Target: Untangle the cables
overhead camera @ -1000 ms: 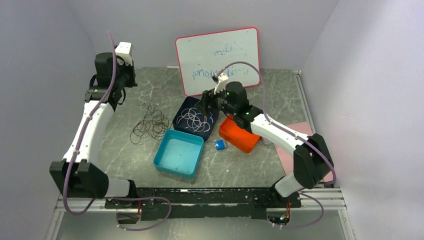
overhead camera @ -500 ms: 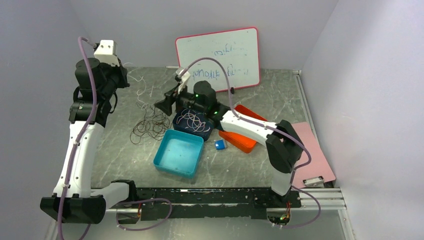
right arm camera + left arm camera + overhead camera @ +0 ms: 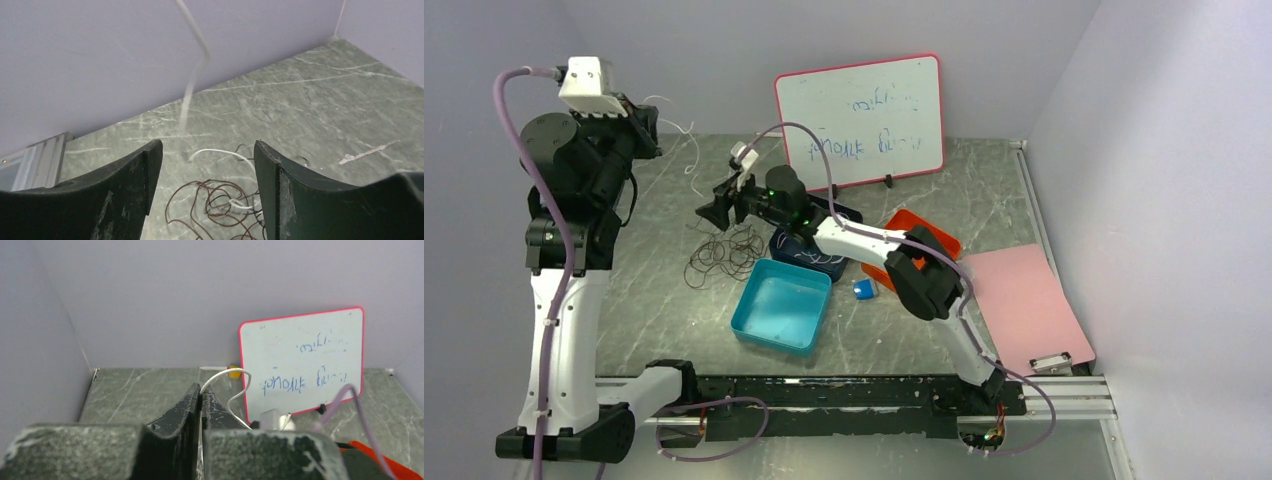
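White cable (image 3: 191, 92), we note, sits pinched in the left gripper (image 3: 201, 389); the right gripper (image 3: 207, 155) hangs spread above dark cables (image 3: 219, 204).

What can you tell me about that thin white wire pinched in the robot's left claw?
The white wire is a very thin, whitish, springy-looking strand. The left gripper, raised high above the table, is shut on it. From there it arcs up, curls over and drops away. The right wrist view shows it hanging, blurred, toward the dark tangle, where a white length lies among the loops; whether that is the same strand cannot be told.
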Motion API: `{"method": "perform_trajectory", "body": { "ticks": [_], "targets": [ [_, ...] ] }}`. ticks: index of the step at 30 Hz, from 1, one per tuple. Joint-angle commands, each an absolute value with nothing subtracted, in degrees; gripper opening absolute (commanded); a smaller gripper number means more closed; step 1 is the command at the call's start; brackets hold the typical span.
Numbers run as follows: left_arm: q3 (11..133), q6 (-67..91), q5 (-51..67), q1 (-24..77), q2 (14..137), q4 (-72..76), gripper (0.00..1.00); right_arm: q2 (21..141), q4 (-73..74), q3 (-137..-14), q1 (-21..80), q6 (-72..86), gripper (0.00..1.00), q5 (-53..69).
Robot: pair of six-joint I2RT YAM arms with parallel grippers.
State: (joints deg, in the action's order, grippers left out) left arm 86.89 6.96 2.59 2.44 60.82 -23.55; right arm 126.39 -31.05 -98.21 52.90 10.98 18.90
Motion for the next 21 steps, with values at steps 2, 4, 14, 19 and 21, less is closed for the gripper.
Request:
{"method": "perform_trajectory", "body": {
  "ticks": [2, 4, 14, 19, 21],
  "targets": [
    [92.5, 8.8, 5.5, 2.0, 60.4, -23.9, 0.07, 133.3, -27.7, -106.8, 53.6, 8.9, 0.67, 18.6],
    [94.9, 9.0, 6.0, 2.0, 60.8, -23.7, 0.07, 136.1, -25.9, -110.2, 53.6, 8.7, 0.61, 19.0],
    [106.6, 8.5, 3.7, 2.0, 64.7, -15.5, 0.07, 143.9, -21.3, -113.4, 54.9, 9.5, 0.45, 22.1],
    [111.8, 6.6, 2.3, 2.0, 67.9, -10.4, 0.07, 143.9, -21.8, -108.6, 55.5, 10.6, 0.43, 22.9],
    [114.6, 5.9, 2.2, 2.0, 69.9, -8.8, 0.07, 143.6, -21.9, -106.9, 55.9, 10.5, 0.43, 22.7]
  ]
}}
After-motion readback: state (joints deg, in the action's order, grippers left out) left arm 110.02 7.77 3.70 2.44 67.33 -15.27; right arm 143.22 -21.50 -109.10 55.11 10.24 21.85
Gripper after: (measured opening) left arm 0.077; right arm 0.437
